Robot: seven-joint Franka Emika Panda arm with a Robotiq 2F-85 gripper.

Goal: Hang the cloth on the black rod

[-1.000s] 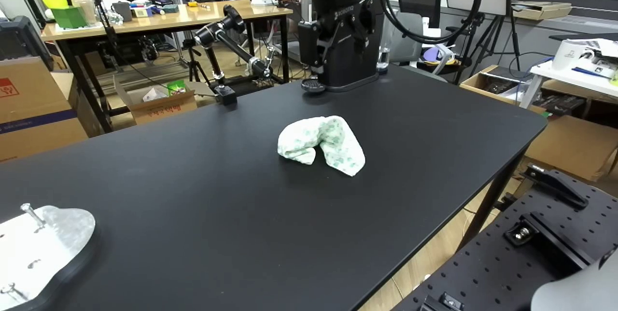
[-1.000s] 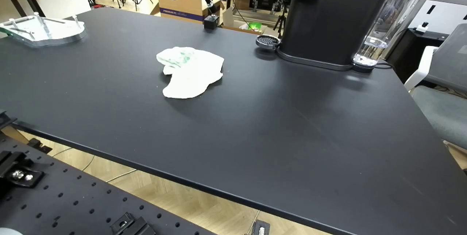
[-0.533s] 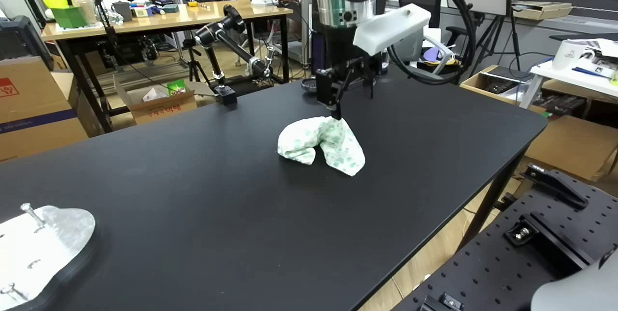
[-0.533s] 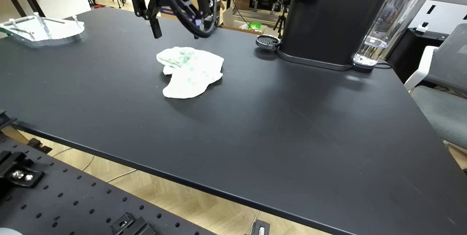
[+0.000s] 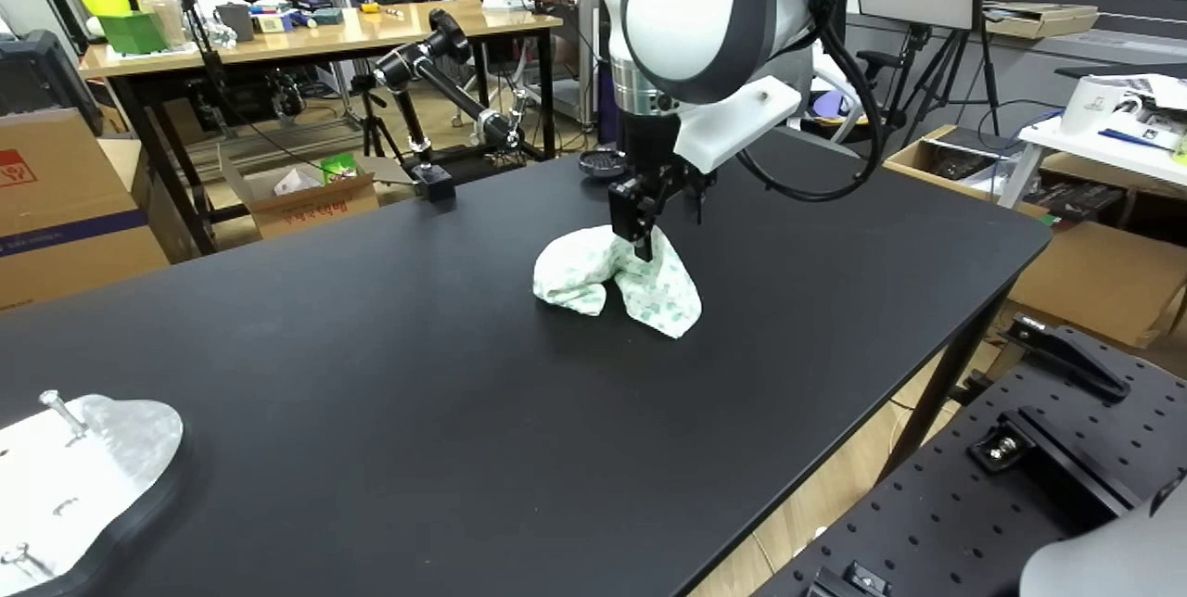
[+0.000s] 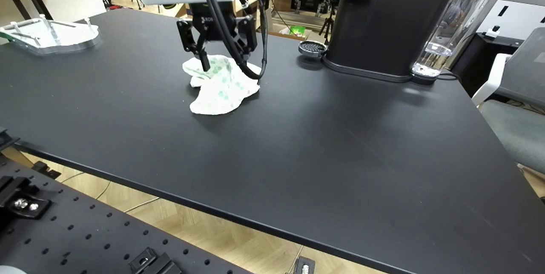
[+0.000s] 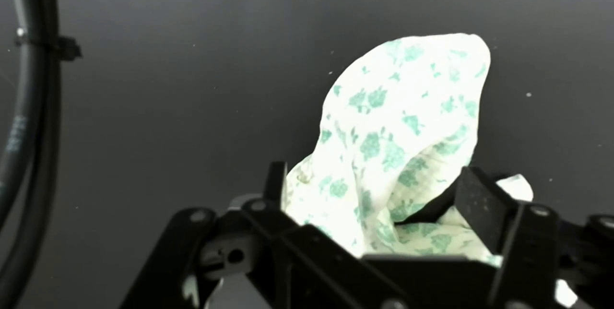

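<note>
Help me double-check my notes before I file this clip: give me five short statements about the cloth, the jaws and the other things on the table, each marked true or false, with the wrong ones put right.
1. The cloth lies on the table. True.
2. The jaws are clamped shut on the cloth. False: they stand open, spread apart; whether they touch it is unclear.
3. The cloth is plain blue. False: it is white with a green print.
4. A clear tank stands beside the black machine. True.
5. A white plate lies apart from the cloth. True.
</note>
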